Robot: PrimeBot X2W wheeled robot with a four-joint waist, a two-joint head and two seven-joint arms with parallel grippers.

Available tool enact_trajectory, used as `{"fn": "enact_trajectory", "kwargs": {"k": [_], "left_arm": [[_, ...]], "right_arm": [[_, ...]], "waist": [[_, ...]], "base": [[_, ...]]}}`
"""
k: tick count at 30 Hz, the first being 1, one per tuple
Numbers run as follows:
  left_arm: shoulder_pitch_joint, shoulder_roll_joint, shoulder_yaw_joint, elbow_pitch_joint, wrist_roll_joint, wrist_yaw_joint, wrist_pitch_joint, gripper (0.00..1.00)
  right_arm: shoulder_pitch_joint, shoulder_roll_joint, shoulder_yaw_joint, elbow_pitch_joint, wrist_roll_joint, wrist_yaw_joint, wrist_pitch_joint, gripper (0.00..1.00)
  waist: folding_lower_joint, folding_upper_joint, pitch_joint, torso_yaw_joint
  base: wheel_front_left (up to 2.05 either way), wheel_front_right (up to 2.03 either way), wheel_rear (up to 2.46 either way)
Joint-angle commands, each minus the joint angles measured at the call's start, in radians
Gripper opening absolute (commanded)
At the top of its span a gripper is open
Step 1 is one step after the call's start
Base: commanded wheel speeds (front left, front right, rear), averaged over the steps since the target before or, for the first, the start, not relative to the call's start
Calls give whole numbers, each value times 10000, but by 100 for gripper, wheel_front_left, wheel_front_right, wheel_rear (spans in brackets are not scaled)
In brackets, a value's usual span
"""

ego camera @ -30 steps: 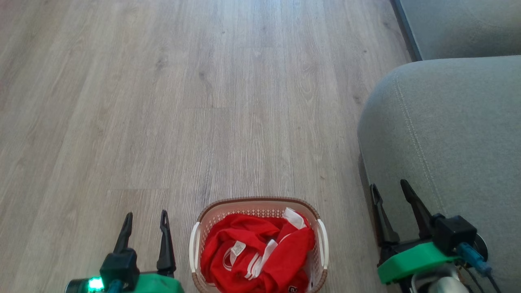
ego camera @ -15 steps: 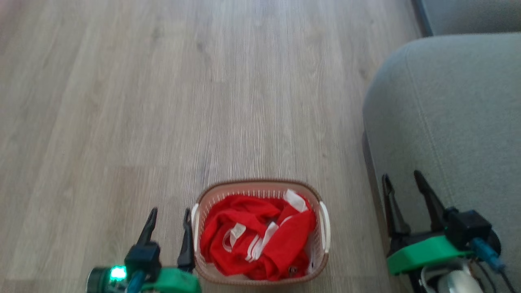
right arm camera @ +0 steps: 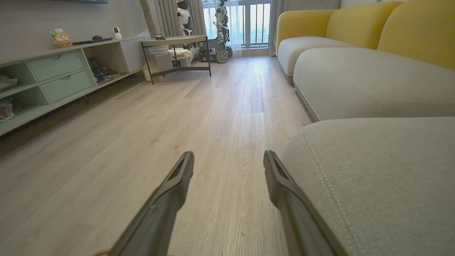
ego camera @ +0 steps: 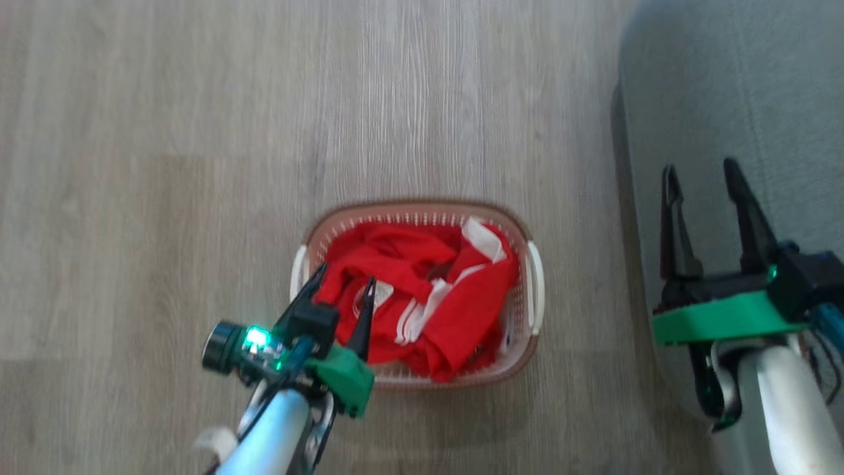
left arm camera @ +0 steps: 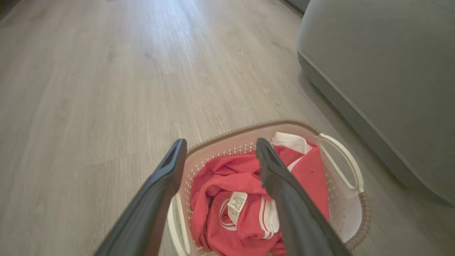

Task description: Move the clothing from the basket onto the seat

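Red thin striped clothing [ego camera: 455, 310] in cream perforated basket [ego camera: 534, 287]: soft, light; I'd pinch raised fold. Left fingers [ego camera: 364, 315] open.

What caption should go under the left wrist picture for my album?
Open left hand poised over red clothing heaped in the basket, beside the grey seat.

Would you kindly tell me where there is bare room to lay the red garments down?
The large grey fabric sofa seat lies bare beyond the open right gripper. The pale wooden floor is free left of and beyond the small cream plastic basket. The basket is crowded: bunched red clothing fills it, the open left gripper over its left side.
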Motion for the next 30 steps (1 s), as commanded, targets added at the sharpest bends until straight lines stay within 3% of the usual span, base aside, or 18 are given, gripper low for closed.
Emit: {"fn": "enact_trajectory", "kwargs": {"k": [1,14,23,30], "left_arm": [[-557,43,97,118,-114,-42,-107,100],[-3424,43,-1469,3913,-345,-116,236,100],[-4746,43,-2100,5609,-309,113,674,100],[-5366,43,-2406,6373,-282,613,1064,100]], "right_arm": [[-362,-116,183,-425,-111,-2,-93,100],[-1225,-116,452,-830,-76,-2,-93,100],[-1574,-116,827,-953,135,-2,-93,100],[-1753,-116,1082,-958,349,-2,-93,100]], "waist": [[-2,0,1056,-98],[-2,0,2922,-531],[-2,0,3628,-919],[-2,0,3919,-1170]], "base": [[0,0,0],[0,0,0],[0,0,0],[0,0,0]]}}
